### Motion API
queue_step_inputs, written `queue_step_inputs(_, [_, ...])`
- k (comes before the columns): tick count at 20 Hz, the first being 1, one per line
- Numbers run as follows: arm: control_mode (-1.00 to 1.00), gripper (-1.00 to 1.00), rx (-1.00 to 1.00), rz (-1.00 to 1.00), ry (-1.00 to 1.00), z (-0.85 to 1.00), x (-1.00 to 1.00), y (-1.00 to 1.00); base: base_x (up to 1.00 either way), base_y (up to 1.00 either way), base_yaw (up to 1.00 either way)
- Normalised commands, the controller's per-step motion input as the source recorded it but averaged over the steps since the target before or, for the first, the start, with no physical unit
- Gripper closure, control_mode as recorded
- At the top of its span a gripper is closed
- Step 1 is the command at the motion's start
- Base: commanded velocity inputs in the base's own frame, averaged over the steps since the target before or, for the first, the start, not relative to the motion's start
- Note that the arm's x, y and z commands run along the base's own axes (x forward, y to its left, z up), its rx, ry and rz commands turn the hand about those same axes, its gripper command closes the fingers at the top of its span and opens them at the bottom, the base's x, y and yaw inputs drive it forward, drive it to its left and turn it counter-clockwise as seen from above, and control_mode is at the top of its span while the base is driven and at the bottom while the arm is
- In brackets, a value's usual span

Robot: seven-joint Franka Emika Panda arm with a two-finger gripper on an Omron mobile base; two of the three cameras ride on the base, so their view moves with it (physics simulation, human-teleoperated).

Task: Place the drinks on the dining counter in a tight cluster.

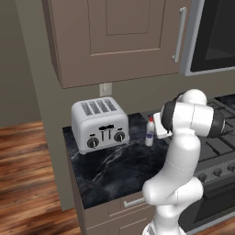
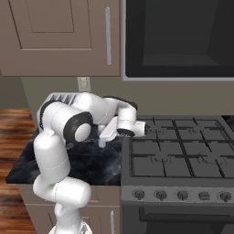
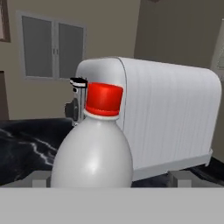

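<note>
1. The counter [image 1: 114,174] here is the narrow black marble top beside the stove [image 2: 183,151], not the dining counter, so by my reading the task is at its pick-up stage: a drink has to be collected here and carried off to the dining counter.

2. The arm [image 1: 183,151] reaches out from the base over the seam between counter and stove, with the hand turned level towards the toaster.

3. The toaster [image 1: 100,124] stands at the back left of the counter. In the hand view its ribbed side rises close behind the bottle.

4. The end effector [image 2: 104,137] points sideways at the bottle. Its fingers stand spread wide and grip nothing; their tips [image 3: 39,178] show low on either side of the bottle's body.

5. The bottle [image 1: 150,132], slim, white and red-capped, stands upright on the counter just right of the toaster and in front of the hand. In the hand view it sits a little left of centre, between the fingertips.

6. The step in hand looks like the final approach for a side grasp. The next move calls for closing on the body below the cap, then lifting straight up, clear of the toaster.
</note>
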Motion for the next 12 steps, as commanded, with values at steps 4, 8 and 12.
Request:
queue_step_inputs(4, [-1.0, 1.0, 0.0, 0.0, 0.0, -0.01, -0.04, 0.14, 0.0, 0.0, 0.0])
queue_step_inputs(8, [-1.0, 1.0, 0.0, 0.0, 0.0, 0.0, -0.02, 0.03, 0.0, 0.0, 0.0])
queue_step_inputs(12, [-1.0, 1.0, 0.0, 0.03, -0.02, 0.07, -0.22, 0.03, 0.0, 0.0, 0.0])
